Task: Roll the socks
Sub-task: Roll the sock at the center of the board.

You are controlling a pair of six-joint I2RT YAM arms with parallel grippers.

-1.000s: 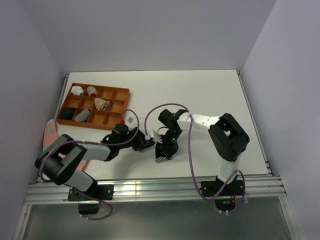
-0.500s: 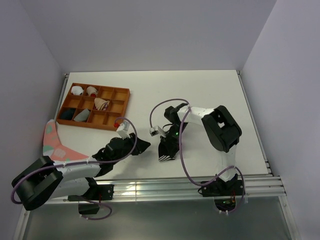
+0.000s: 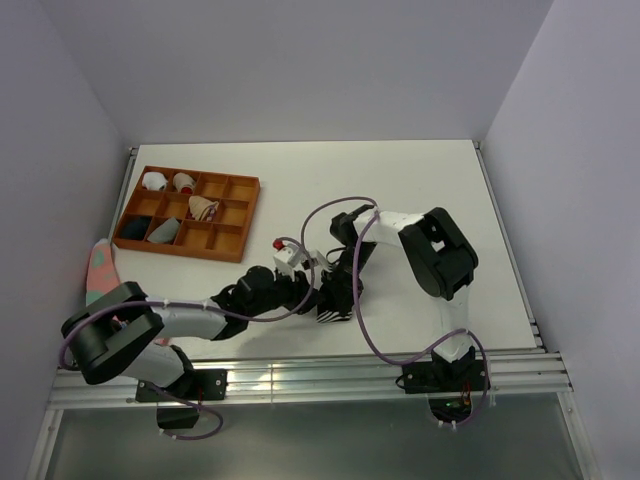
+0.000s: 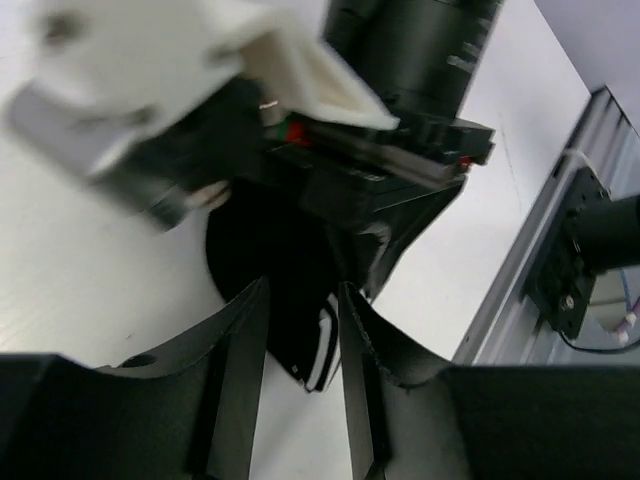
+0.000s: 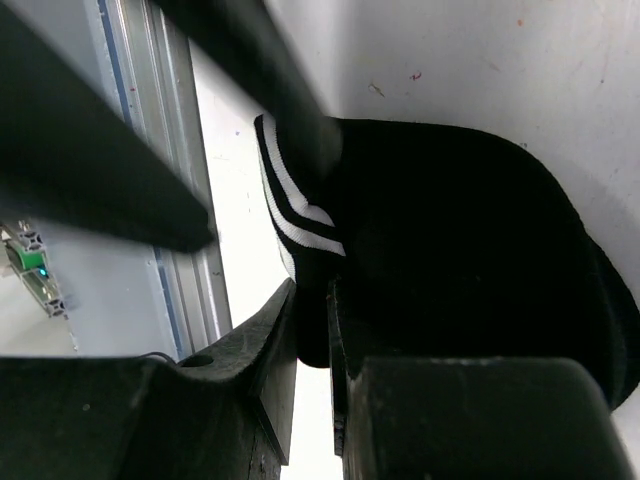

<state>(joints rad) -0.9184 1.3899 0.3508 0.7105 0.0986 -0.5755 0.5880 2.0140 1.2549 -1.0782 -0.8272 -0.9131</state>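
The black sock (image 3: 329, 309) with a white-striped cuff lies bunched on the table near the front edge. My right gripper (image 3: 337, 296) comes down on it from behind and is shut on a fold of the black sock (image 5: 460, 230). In the right wrist view that gripper (image 5: 311, 290) pinches cloth just below the striped cuff (image 5: 300, 215). My left gripper (image 3: 312, 297) reaches in from the left. In its wrist view it (image 4: 303, 290) stands open, with the striped cuff (image 4: 318, 350) showing between its fingers. A tan and maroon sock (image 3: 205, 208) sits in a tray compartment.
An orange compartment tray (image 3: 243, 210) stands at the back left and holds several small bundles. A pink sock (image 3: 100, 265) lies at the table's left edge. The aluminium rail (image 3: 300, 378) runs along the front, close to the black sock.
My left gripper, drawn back to the left half a second ago, has returned to the black sock's left side, its jaws wider. The right gripper keeps its grip, hardly moved.
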